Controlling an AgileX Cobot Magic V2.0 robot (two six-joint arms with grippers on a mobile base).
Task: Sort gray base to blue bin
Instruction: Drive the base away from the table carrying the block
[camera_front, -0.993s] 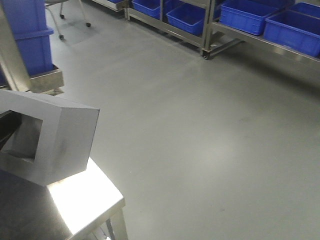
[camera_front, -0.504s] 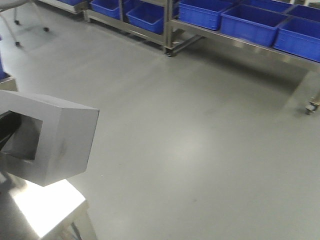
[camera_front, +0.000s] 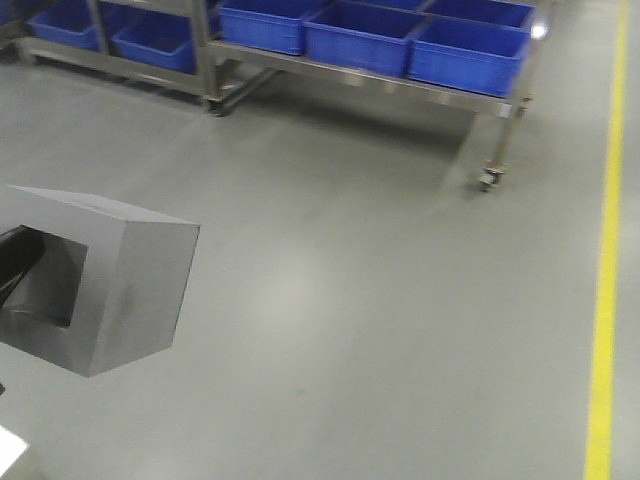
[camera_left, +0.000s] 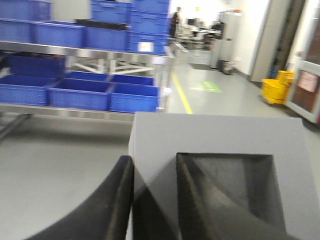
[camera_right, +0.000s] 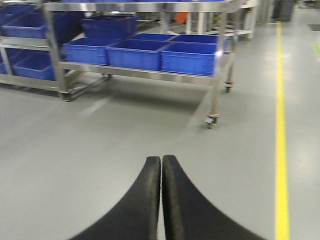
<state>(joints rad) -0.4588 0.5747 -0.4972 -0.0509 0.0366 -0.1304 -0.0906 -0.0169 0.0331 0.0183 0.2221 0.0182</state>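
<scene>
The gray base (camera_front: 130, 290) is a matte gray block with a square recess, held above the floor at the left of the front view. In the left wrist view my left gripper (camera_left: 154, 158) is shut on one wall of the gray base (camera_left: 215, 132), with one finger outside the block and one finger (camera_left: 187, 190) inside the recess. My right gripper (camera_right: 161, 158) is shut and empty above bare floor. Several blue bins (camera_front: 365, 35) stand on a steel rack at the back; they also show in the right wrist view (camera_right: 135, 52) and the left wrist view (camera_left: 132, 100).
The steel rack stands on castors (camera_front: 488, 180). A yellow floor line (camera_front: 605, 280) runs along the right. A bright corner of the steel table (camera_front: 8, 445) shows at the bottom left. A yellow tub (camera_left: 276, 90) stands far right in the left wrist view.
The whole view has swung to the right: the steel table has slid out at the bottom left, the rack of bins has shifted left, and the yellow line has come in. The gray base stays gripped.
</scene>
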